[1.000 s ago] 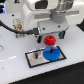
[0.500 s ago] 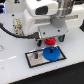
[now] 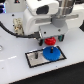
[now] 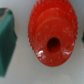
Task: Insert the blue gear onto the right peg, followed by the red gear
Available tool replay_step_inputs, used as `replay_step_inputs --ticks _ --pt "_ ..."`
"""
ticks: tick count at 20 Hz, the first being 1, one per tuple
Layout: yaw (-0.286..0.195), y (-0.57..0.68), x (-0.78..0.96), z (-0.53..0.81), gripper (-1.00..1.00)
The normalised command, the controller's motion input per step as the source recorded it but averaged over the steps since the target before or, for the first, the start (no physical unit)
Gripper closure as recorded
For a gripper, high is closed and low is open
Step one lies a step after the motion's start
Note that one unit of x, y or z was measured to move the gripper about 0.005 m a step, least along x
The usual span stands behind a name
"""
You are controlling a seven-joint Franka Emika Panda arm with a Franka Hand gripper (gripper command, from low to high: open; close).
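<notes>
1. Just behind the grey plate [image 3: 44, 56], I am seeing the gripper [image 3: 49, 42] hanging low with the red gear [image 3: 49, 41] between its fingers.
2. I am seeing the blue gear [image 3: 49, 52] lying flat on the plate, toward the exterior view's right, in front of the red gear.
3. I am finding the red gear [image 4: 52, 34] filling the wrist view, with its dark centre hole facing the camera.
</notes>
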Motion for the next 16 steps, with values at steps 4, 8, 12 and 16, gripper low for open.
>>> replay_step_inputs --ticks 4,8,12,16 --pt "0.000 0.05 -0.05 0.09 1.00" --pt "0.000 0.05 0.05 0.51 1.00" --pt "0.000 0.00 0.24 0.60 1.00" --pt "0.000 0.00 0.43 0.55 1.00"
